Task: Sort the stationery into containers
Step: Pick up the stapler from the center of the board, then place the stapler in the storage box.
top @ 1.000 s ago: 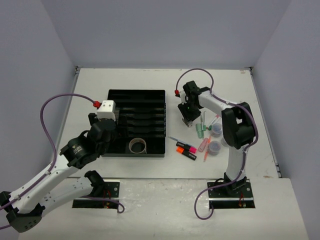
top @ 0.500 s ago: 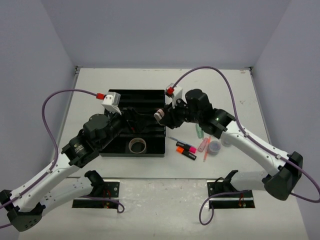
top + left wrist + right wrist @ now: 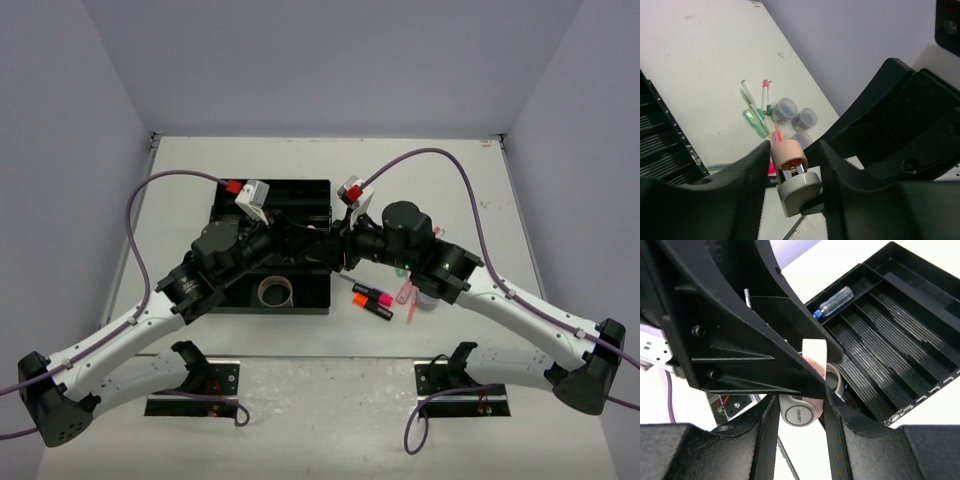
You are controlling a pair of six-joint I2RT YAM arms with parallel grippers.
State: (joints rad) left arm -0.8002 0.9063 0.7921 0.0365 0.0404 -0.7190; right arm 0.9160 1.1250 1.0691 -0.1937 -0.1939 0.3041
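Observation:
A small pink and grey stationery piece (image 3: pixel 790 160) (image 3: pixel 800 412) hangs in the air over the right edge of the black organiser tray (image 3: pixel 270 192). Both grippers meet on it. My right gripper (image 3: pixel 797 425) (image 3: pixel 338 246) is shut on its grey round end. My left gripper (image 3: pixel 794 170) (image 3: pixel 308 238) has its two fingers pressed against the piece's sides from the other direction. A grey tape roll (image 3: pixel 275 291) lies in the tray's near section. A blue-capped tube (image 3: pixel 835 301) lies in the short compartment at the end of the long slots.
Orange and pink highlighters (image 3: pixel 372 298) lie on the table right of the tray. Farther right are a green highlighter (image 3: pixel 755 122), thin pens (image 3: pixel 751 97) and clear round tubs (image 3: pixel 784 110). The two arms cross over the tray's right half.
The right arm swung left from the loose items, carrying the pink and grey piece to the tray's edge. The left arm reached right to meet it, and its jaws closed around the piece.

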